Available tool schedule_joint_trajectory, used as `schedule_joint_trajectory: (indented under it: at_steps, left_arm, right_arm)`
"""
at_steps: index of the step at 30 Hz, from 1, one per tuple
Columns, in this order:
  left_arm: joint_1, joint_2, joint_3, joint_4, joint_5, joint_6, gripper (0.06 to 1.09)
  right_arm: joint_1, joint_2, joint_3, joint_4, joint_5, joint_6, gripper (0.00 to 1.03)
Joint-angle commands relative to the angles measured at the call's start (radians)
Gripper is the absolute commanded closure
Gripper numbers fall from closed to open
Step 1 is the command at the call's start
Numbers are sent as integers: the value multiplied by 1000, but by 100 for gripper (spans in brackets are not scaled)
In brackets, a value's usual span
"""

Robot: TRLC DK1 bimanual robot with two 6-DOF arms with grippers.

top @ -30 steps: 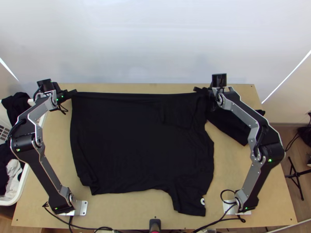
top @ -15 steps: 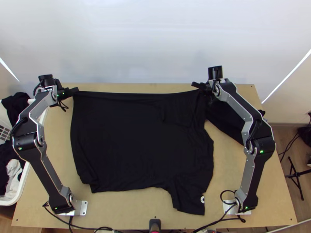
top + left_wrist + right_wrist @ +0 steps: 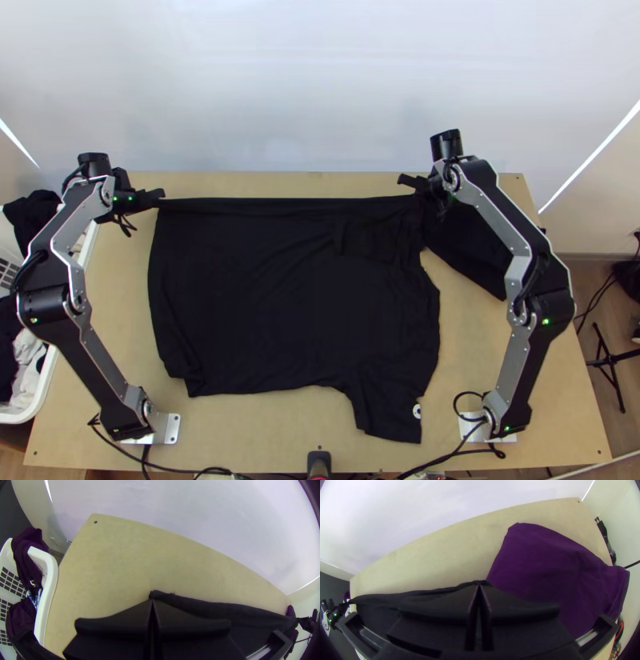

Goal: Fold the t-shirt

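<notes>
In the top view my left gripper (image 3: pixel 152 197) is shut on the far left corner of the black t-shirt (image 3: pixel 280 304). My right gripper (image 3: pixel 410 182) is shut on the shirt's far edge toward the right. Between them that edge runs nearly straight; the body lies spread, with one sleeve toward the near right. The left wrist view has my left gripper (image 3: pixel 152 601) with its fingers together at the end of the cloth edge (image 3: pixel 216 606). In the right wrist view my right gripper (image 3: pixel 479 586) has its fingers together over the black shirt (image 3: pixel 386 600).
Another dark cloth (image 3: pixel 472 252), purple in the right wrist view (image 3: pixel 546 560), lies at the table's far right beneath the right arm. A white basket (image 3: pixel 50 376) with clothes stands at the left edge. Bare wood (image 3: pixel 256 432) shows along the near side.
The far left corner has shifted slightly right and nearer with my left gripper. The right arm has moved slightly up the picture since the first frame, and the far edge now lies a little nearer.
</notes>
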Motion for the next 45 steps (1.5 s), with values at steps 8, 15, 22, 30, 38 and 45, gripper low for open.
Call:
schedule_joint_trajectory:
  at_steps: [8, 15, 22, 30, 38, 45]
  left_arm:
    - [69, -78, -107, -25, 41, 56, 105]
    - [99, -111, -165, -19, 64, 85, 105]
    - [110, -138, -214, -19, 80, 105, 105]
    - [109, -186, -272, -21, 86, 109, 105]
    - [103, -246, -355, -42, 90, 129, 105]
    - [92, -255, -398, -48, 90, 137, 105]
  right_arm:
    - [7, -145, -128, -92, -1, -5, 100]
    - [21, -196, -237, -82, -1, 4, 100]
    - [50, -280, -387, 43, -1, 22, 100]
    - [78, -290, -460, 56, 1, 39, 100]
    - [84, -305, -526, 54, 3, 39, 100]
    - [73, -297, -556, 56, 7, 36, 100]
